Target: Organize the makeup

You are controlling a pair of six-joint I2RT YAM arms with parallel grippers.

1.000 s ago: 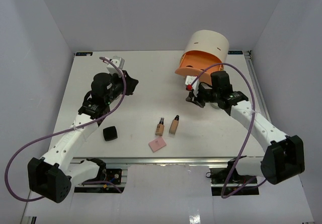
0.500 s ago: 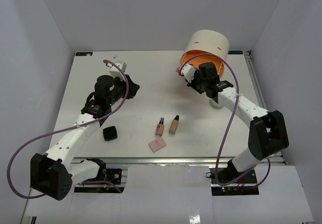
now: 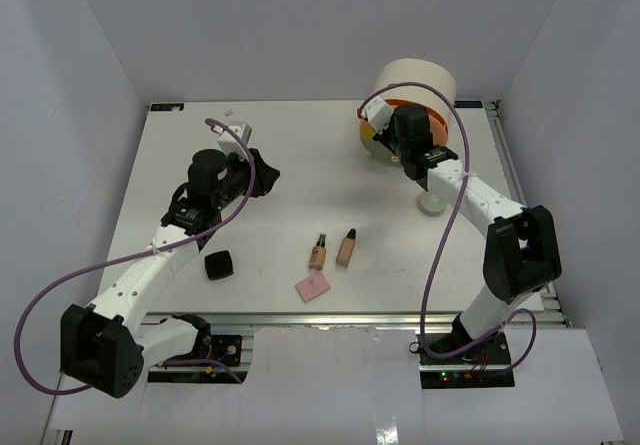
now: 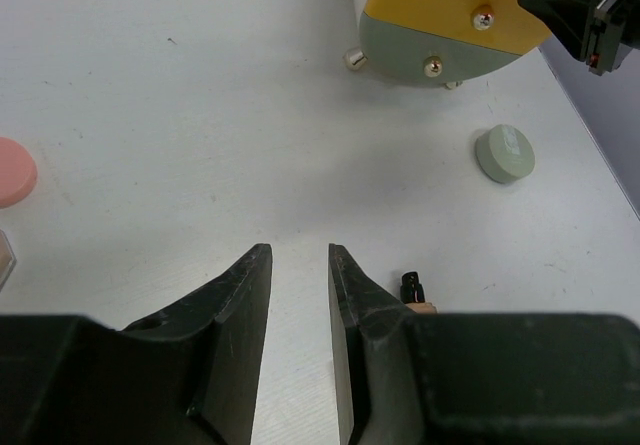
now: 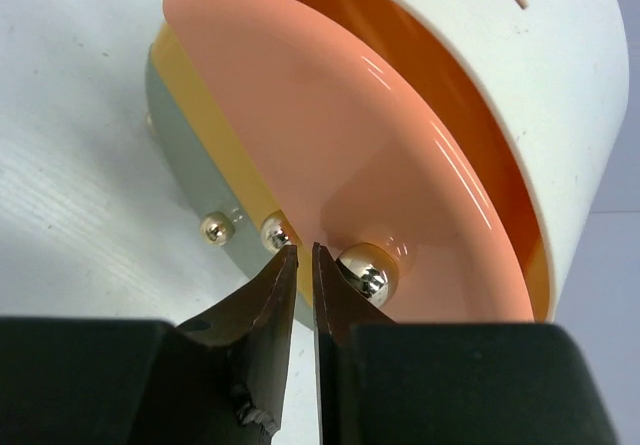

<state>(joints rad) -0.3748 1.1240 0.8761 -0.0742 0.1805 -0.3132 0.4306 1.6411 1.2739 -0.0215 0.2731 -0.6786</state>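
Near centre lie two beige bottles [image 3: 318, 253] [image 3: 346, 248], one pink square [image 3: 313, 287], and one black compact [image 3: 219, 264]; one green jar [image 3: 432, 203] sits right. The left gripper [image 4: 300, 250] is slightly parted and empty. The right gripper [image 5: 305, 250] is nearly closed and empty.

Two beige bottles [image 3: 318, 253] lying flat (black caps), pink square [image 3: 313, 286] near.

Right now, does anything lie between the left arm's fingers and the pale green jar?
Nothing visible does. In the left wrist view, only bare table lies between the left fingers and the green jar. A bottle sits off to one side, clear of that path.
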